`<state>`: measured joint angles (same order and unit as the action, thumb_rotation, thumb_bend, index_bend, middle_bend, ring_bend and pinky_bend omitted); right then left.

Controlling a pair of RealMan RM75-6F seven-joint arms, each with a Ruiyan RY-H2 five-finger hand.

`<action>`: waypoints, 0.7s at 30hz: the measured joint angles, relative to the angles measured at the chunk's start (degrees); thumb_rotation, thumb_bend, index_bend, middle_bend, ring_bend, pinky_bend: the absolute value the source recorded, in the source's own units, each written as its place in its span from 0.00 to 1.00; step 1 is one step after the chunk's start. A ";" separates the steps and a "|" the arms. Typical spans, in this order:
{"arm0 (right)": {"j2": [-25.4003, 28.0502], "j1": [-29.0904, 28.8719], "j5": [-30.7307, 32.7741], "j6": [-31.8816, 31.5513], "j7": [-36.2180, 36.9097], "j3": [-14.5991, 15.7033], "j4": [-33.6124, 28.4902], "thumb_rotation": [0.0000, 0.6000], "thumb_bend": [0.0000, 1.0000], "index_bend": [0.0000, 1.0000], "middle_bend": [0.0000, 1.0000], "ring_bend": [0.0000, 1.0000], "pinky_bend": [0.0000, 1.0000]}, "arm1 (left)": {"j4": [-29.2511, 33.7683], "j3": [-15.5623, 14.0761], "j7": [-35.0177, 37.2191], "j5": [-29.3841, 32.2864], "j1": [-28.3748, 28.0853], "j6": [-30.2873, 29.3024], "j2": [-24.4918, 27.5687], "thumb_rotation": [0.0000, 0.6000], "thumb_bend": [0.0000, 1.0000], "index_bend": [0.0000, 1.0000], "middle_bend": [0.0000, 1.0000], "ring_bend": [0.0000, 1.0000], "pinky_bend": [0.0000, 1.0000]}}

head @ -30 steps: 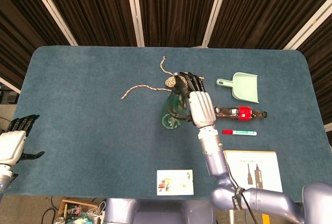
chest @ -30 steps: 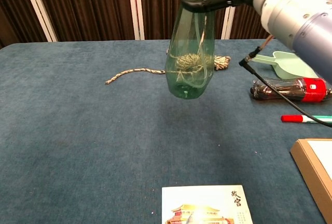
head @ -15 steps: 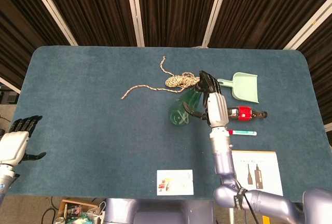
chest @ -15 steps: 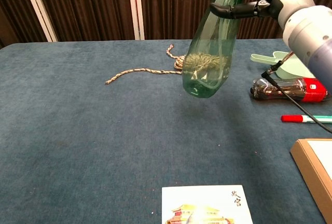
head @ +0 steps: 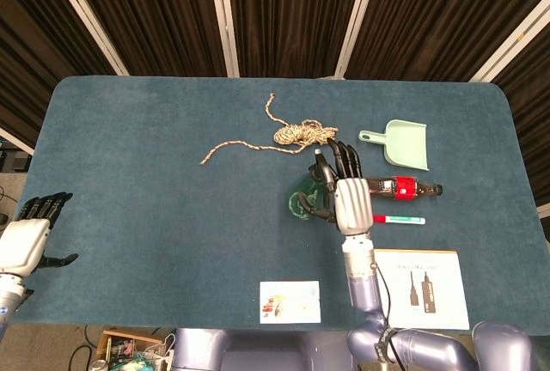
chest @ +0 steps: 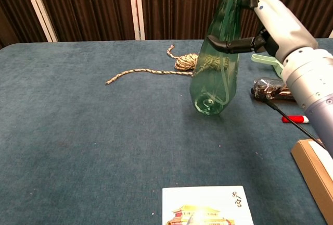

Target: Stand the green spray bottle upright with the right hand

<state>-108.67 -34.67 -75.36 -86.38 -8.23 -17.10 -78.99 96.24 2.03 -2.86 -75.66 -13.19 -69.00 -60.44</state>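
Nearest lies a card (chest: 207, 205) printed with the characters 故宫, in front of the green spray bottle (chest: 217, 74). The right hand (chest: 278, 23) grips the bottle's upper part with closed fingers; its base is tilted, low over the desk (chest: 78, 131). Behind the bottle lies a rope (chest: 177, 64). The left hand (head: 26, 238) holds nothing, fingers apart.

Even, soft light from above, table (head: 129, 173) evenly lit, dark curtains (head: 284, 10) almost black, faint shadow under the green spray bottle (chest: 216, 74) — small glints on its plastic, both views sharp, no motion blur
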 measured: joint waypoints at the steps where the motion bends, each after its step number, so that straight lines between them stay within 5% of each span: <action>1: -0.19 0.13 -0.02 0.05 0.15 0.00 0.18 1.00 0.56 0.92 0.07 0.00 0.02 | -0.02 -0.01 0.07 -0.07 0.03 -0.10 0.02 1.00 0.03 0.06 0.05 0.05 0.00; 17: -0.97 2.02 0.65 2.62 -1.31 0.80 1.35 1.00 0.56 0.89 0.06 0.00 0.02 | 0.18 -0.42 -0.32 -0.96 0.16 -0.57 -0.13 1.00 0.03 0.06 0.05 0.05 0.00; 21: -1.02 2.22 0.69 2.97 -1.81 0.75 1.21 1.00 0.53 0.83 0.06 0.00 0.01 | 0.25 -0.47 -0.43 -1.02 0.19 -0.63 -0.13 1.00 0.03 0.06 0.05 0.05 0.00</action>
<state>-109.69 -32.45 -74.67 -83.41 -10.04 -16.34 -77.78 96.49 1.56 -3.28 -76.68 -13.00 -69.63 -60.57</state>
